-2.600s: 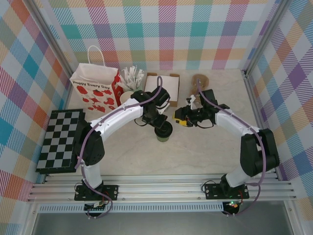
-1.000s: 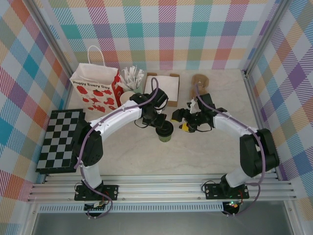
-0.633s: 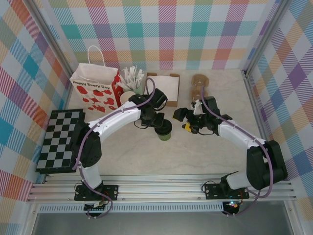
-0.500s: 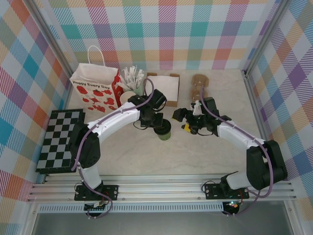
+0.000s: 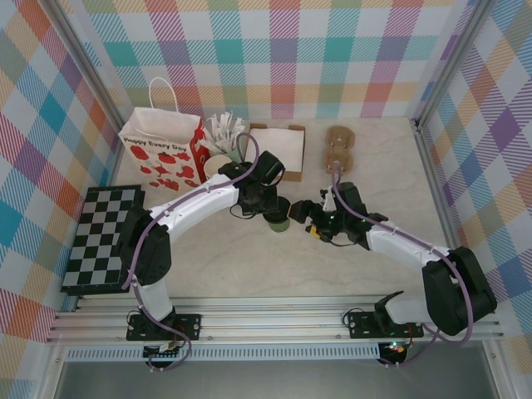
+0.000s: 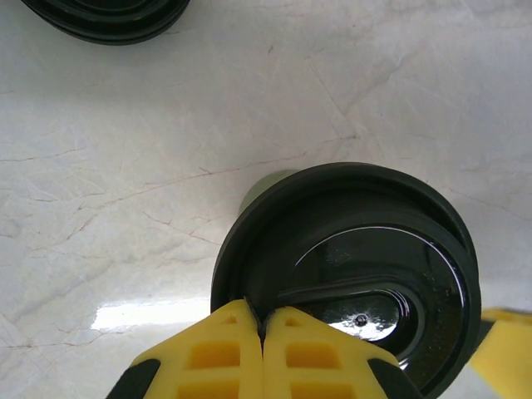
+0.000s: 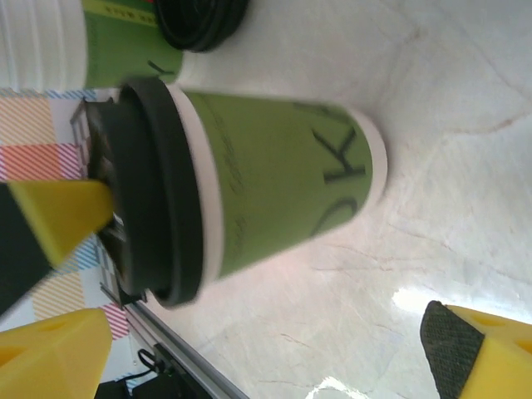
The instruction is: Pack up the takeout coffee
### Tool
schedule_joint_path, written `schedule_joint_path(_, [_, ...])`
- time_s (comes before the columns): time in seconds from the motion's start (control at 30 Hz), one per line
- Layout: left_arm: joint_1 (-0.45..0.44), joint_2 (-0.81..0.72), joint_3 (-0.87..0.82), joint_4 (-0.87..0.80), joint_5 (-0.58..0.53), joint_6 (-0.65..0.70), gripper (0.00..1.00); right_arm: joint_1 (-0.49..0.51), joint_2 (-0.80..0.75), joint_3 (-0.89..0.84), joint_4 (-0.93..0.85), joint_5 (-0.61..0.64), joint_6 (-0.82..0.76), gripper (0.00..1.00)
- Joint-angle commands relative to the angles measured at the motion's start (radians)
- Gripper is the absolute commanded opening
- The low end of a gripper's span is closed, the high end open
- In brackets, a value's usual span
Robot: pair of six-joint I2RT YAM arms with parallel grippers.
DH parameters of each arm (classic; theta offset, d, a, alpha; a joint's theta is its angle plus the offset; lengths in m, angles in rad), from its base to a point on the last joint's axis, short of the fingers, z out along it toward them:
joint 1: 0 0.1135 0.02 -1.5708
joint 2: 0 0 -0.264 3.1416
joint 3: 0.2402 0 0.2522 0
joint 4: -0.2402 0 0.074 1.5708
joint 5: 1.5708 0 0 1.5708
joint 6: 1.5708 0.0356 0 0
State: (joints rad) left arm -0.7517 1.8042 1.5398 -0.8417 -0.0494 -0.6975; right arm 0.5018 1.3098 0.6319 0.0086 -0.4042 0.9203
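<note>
Right end effector (image 5: 317, 226): has swung in from the right with jaws now spread wide and empty, lined up on the takeout coffee (image 5: 279, 219), which stands upright mid-worktop (image 5: 249, 266). Left end effector (image 6: 262, 332): stays fully closed, tips on the lid (image 6: 357, 266) rim, gripping the cup. Judgement: my right-hand grasp is imminent. The paper bag (image 5: 162, 150) waits beyond, far left.

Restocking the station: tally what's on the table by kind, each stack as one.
Paper gift bag: 1
Checkerboard: 1
Lidded green coffee cup: 1
Cup of white packets: 1
Cream cup stack: 1
Black lid stack: 1
Cardboard box: 1
Brown cardboard piece: 1
Total: 8
</note>
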Motion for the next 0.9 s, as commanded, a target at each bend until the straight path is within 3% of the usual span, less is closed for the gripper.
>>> schedule_joint_path(0.0, [-0.019, 0.034, -0.017, -0.037, -0.064, -0.045, 0.00, 0.043, -0.040, -0.066, 0.123, 0.081, 0.081, 0.98])
schedule_joint_path(0.13, [-0.025, 0.041, -0.013, -0.089, -0.154, -0.128, 0.00, 0.069, -0.058, -0.115, 0.214, 0.119, 0.087, 0.98])
schedule_joint_path(0.5, [-0.025, 0.056, -0.014, -0.077, -0.117, -0.235, 0.00, 0.116, 0.002, -0.130, 0.336, 0.121, 0.048, 0.97])
schedule_joint_path(0.87, [-0.028, 0.077, 0.028, -0.123, -0.123, -0.225, 0.00, 0.116, 0.107, -0.123, 0.473, 0.143, 0.058, 0.94])
